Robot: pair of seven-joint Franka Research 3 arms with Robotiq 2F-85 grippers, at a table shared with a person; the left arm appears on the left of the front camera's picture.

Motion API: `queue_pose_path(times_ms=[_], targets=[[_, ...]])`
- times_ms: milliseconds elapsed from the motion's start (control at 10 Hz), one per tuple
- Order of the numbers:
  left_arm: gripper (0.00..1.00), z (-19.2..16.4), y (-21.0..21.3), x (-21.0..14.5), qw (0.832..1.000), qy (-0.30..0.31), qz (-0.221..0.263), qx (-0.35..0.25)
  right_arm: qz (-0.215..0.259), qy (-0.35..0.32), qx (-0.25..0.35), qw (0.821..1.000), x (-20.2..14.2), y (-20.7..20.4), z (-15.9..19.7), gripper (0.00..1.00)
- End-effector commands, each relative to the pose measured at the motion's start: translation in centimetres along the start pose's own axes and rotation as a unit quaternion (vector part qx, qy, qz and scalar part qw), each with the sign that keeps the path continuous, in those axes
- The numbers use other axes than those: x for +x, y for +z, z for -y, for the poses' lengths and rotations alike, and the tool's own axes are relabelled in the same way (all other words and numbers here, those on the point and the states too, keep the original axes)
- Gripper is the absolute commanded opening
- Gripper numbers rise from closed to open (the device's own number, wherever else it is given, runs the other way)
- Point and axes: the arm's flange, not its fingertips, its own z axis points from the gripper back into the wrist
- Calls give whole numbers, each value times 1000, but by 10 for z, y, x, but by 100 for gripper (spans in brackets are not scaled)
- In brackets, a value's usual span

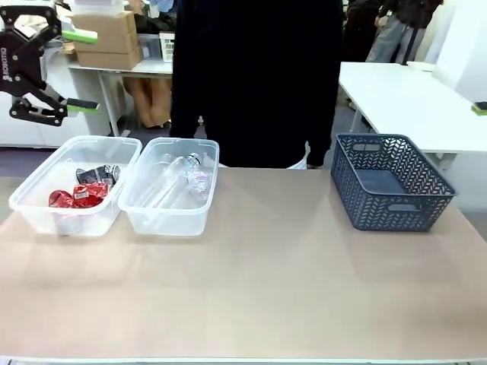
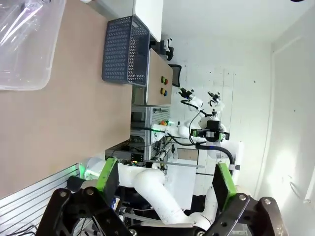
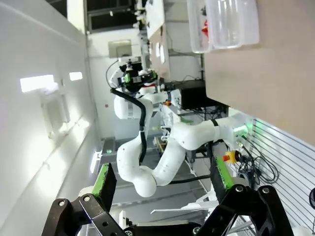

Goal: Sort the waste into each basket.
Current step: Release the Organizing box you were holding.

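Bare tan desk (image 1: 251, 289) stretches along the near edge, matte and uncluttered. Up toward the far left corner, two clear tubs sit side by side, touching or nearly so. In the left tub (image 1: 46, 209) lie the crushed cans: two red ones (image 1: 80, 196) and a black-silver one (image 1: 97, 175) just behind them. In the right tub (image 1: 163, 217) lie the clear bottles (image 1: 171, 179), one with a pinkish label (image 1: 198, 182). Over by the far right corner stands a dark blue-grey lattice basket (image 1: 388, 182), well apart from the tubs.

Left gripper (image 1: 80, 70) hangs high above the far left corner, jaws spread wide, green pads showing, nothing between them. From the left wrist view its gripper (image 2: 165, 184) is wide apart too, with air between the fingers. Right gripper (image 3: 162, 184) likewise stands fully open and holds nothing, pointed out at the room.

A person in dark clothing (image 1: 259, 76) stands at the far edge, behind the tubs. Beyond, a white table (image 1: 411, 99) runs off to the right, and cardboard boxes (image 1: 106, 38) are stacked on another table at the back left. White walls all round.
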Motion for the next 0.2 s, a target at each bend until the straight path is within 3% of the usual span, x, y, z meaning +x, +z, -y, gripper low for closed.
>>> queue_pose_path(times_ms=[0, 100], targets=[[100, 1, 6, -5, 1000, -16, -4, -21, 1, 16, -7, 1000, 0, 9, 3, 100], [100, 1, 6, -5, 1000, -16, -4, -21, 1, 16, -7, 1000, 0, 9, 3, 100]])
